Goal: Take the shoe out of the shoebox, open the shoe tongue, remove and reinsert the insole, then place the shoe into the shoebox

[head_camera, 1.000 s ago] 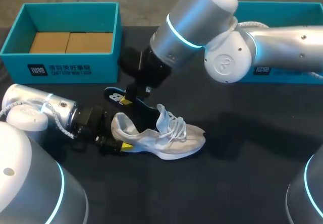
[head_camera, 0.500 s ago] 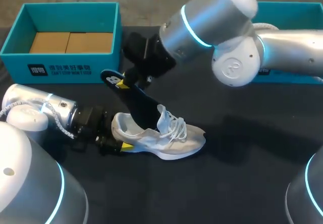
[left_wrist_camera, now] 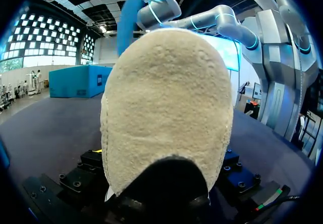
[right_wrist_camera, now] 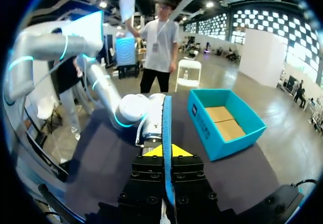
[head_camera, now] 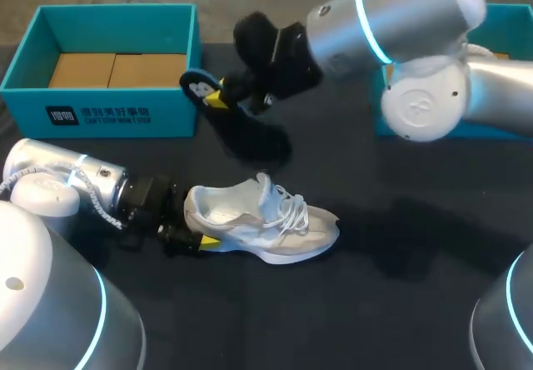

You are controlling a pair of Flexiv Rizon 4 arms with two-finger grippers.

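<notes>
Above the dark table (head_camera: 400, 303): clamps the insole (head_camera: 254, 137) by its heel end in the right gripper (head_camera: 218, 99); could slip free if swung.

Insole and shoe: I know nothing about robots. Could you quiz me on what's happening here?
1. What grips the insole? A) a person's hand B) the right gripper C) nothing
2. True or false: the insole sits inside the shoe.
3. Fill in: the shoe lies on the ____, outside the shoebox.
Key: 1 B; 2 false; 3 table.
</notes>
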